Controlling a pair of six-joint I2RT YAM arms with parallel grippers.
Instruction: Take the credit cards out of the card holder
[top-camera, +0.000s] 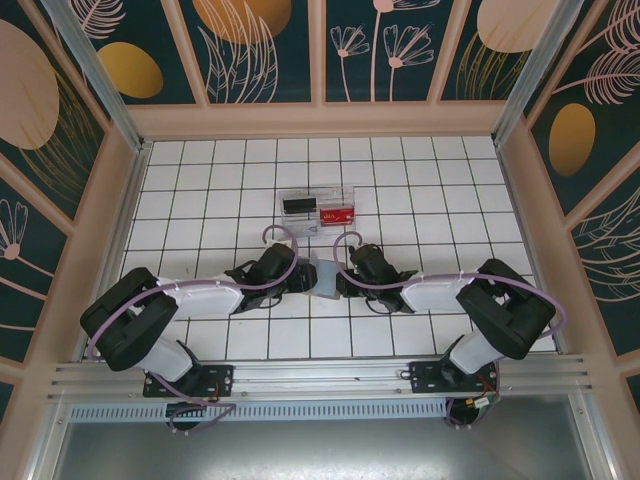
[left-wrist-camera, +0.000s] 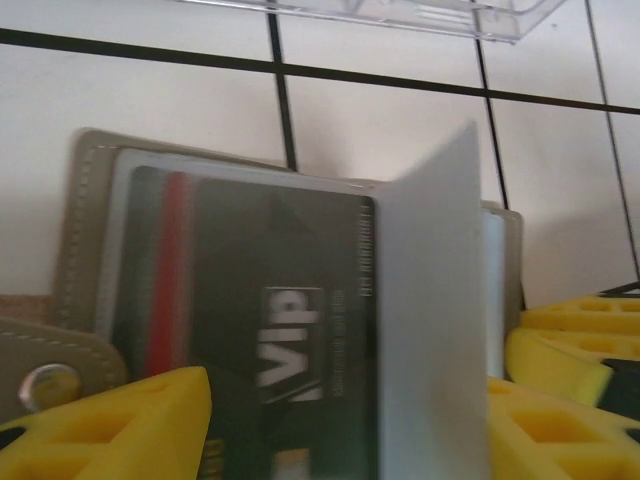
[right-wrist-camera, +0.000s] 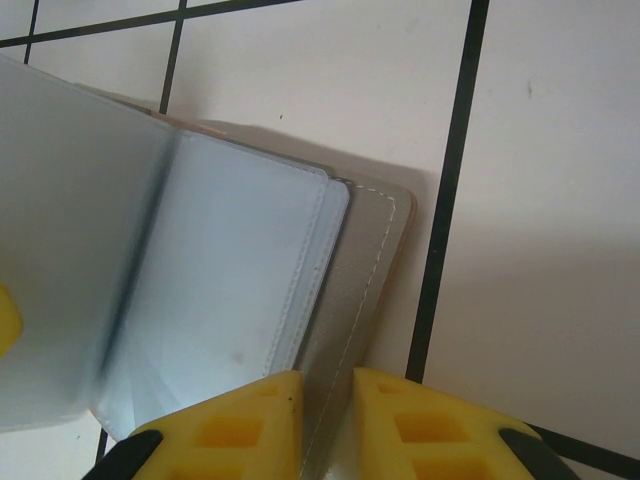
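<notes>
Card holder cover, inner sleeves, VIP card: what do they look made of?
Card holder cover: matte grey-beige leather or faux leather, judging by the stitched edge; can't tell which.
Inner sleeves: thin frosted translucent plastic, with pressed seams along the edge.
VIP card: likely rigid plastic, dark print with a red stripe; blurred, so finish unclear.

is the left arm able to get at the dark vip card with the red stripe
Probably yes: the dark VIP card lies face-up in the open grey folding card holder, between the left arm's open jaws. The upright translucent sleeve page covers its right edge and may interfere.
</notes>
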